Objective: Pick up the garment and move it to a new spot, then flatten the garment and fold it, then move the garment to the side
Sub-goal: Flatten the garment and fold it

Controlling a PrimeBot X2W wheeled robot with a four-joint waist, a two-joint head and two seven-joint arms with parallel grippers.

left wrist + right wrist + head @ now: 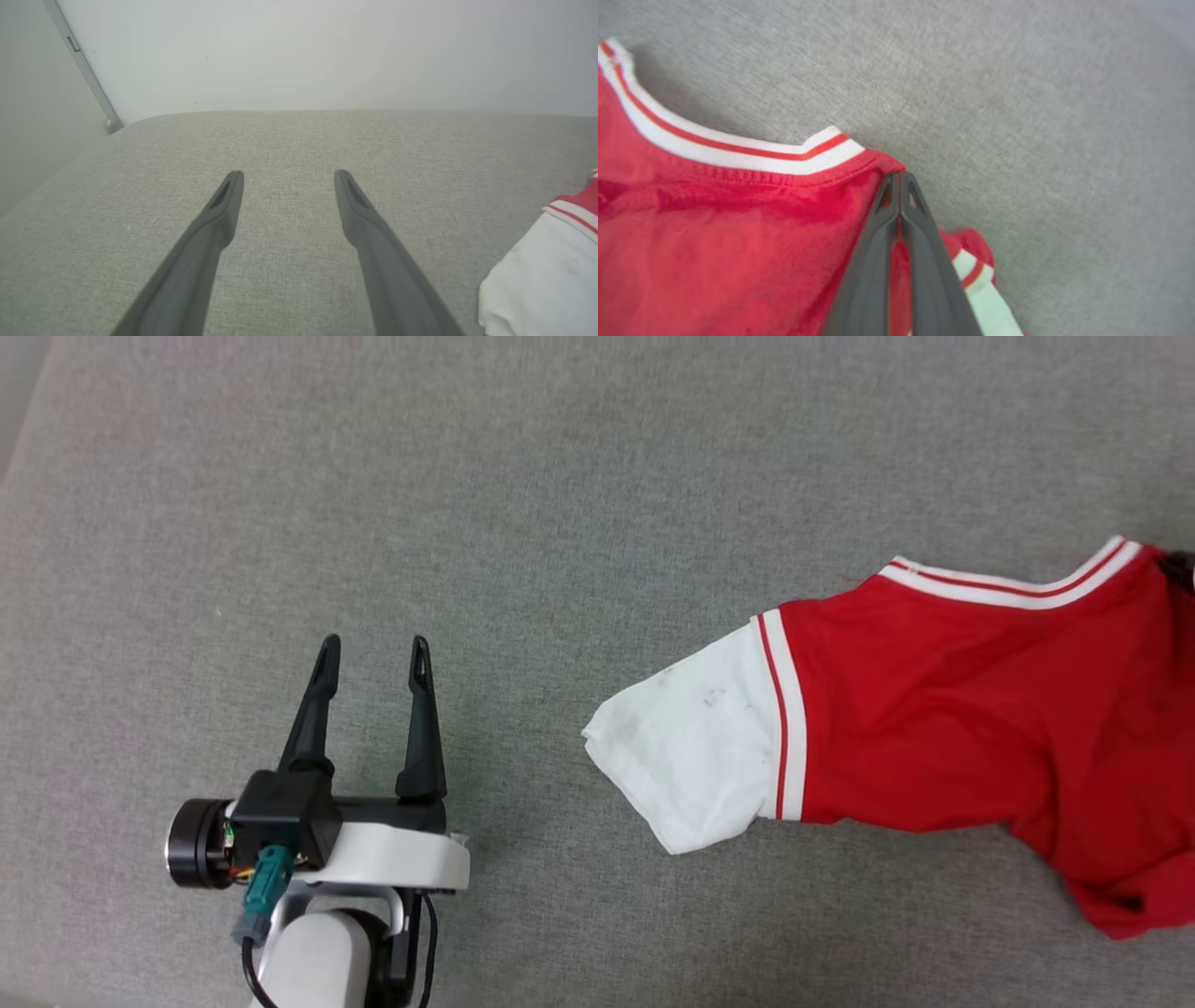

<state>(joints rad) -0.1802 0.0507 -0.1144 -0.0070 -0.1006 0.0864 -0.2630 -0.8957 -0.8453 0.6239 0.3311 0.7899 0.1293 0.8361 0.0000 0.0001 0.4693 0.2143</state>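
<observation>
The garment lies on the right side of a grey fabric surface, running off past the right edge of what the head camera takes in. Its red body is rumpled, with a fold bunched at the near right. One white sleeve sticks out to the left, flat on the cloth, with a few faint grey marks on it and a red-and-white stripe where it meets the red. The striped collar trim runs along the far edge of the shirt.

The right end effector sits at that far edge, just beside the end of the collar trim. Its two dark fingers are pressed together, red fabric showing in the slit between them, so it has the shirt pinched at the shoulder. A second bit of striped trim and white sleeve shows just past the fingers on the near side.

The left end effector is well apart from the shirt, over bare grey cloth to the left of the white sleeve. Its fingers stand spread with a clear gap and hold nothing. From its own wrist camera the sleeve tip shows off to the right, and a pale wall rises beyond the far edge of the surface.
</observation>
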